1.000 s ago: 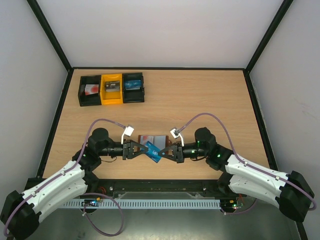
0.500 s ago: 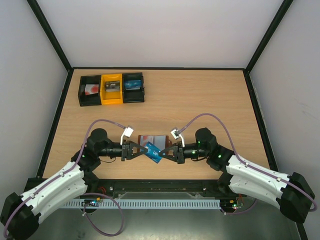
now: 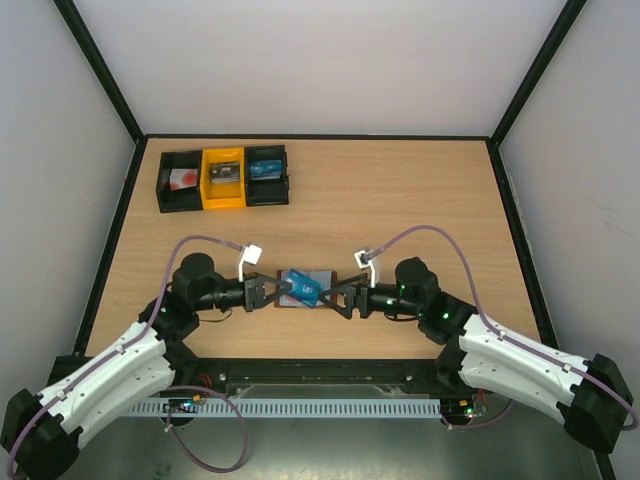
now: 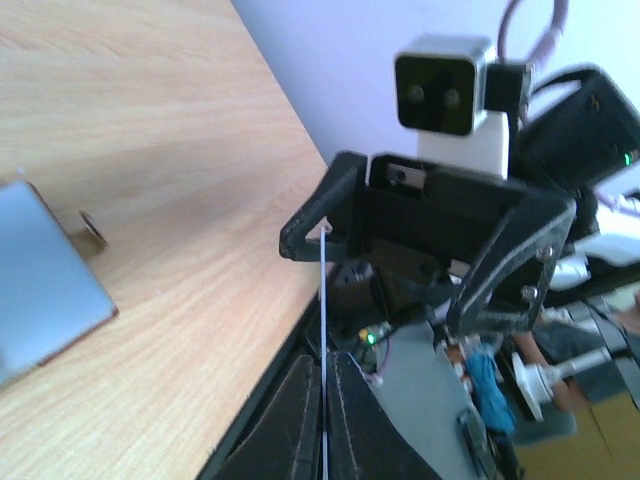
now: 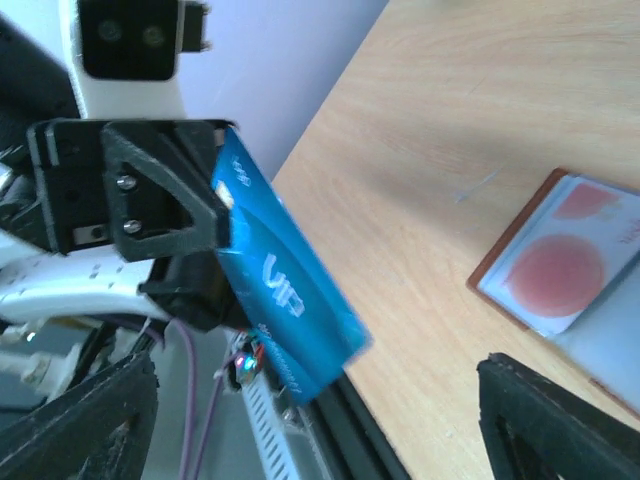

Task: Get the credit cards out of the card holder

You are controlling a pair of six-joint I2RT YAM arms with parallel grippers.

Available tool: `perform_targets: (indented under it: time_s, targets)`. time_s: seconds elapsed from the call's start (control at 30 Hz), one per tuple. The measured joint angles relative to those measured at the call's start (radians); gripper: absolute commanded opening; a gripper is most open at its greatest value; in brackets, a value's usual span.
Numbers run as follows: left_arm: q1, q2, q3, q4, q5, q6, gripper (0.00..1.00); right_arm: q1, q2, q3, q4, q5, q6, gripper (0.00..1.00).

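Blue credit card [image 3: 303, 287], pinched in our left gripper [image 3: 274, 291] above the card holder [image 3: 322, 277] at the table's [image 3: 420, 200] six o'clock. Our right gripper [image 3: 338, 296] gapes empty. Next, we judge, the card needs placing in the rightmost bin.

Wooden table [image 3: 400, 190]: card holder [image 3: 323, 277], 3 bins [image 3: 224, 178]

Three cameras, one overhead and two on my wrists, are covering one spot.

The top camera is looking down from above and behind me over the whole table [image 3: 420, 200]. My wrist cameras are sitting close and facing each other: one is sighting along my left gripper [image 4: 323, 400] at my right gripper [image 4: 380, 285], the other is looking back. All three are sharing the blue card [image 5: 285, 290] and brown wallet [image 5: 570, 260].
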Motion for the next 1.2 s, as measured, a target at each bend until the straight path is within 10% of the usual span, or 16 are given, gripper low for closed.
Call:
perform_targets:
  time_s: [0.1, 0.5, 1.2]
  targets:
    - [0.011, 0.003, 0.045, -0.054, -0.072, 0.008, 0.03, 0.000, -0.018, -0.007, -0.006, 0.093, 0.021, 1.00]
    - [0.167, 0.176, 0.209, -0.153, -0.467, 0.008, 0.03, 0.000, -0.034, -0.033, -0.007, 0.277, 0.116, 0.98]
    - [0.411, 0.964, 0.723, 0.011, -0.601, 0.021, 0.03, 0.000, -0.018, -0.033, -0.037, 0.378, 0.168, 0.98]
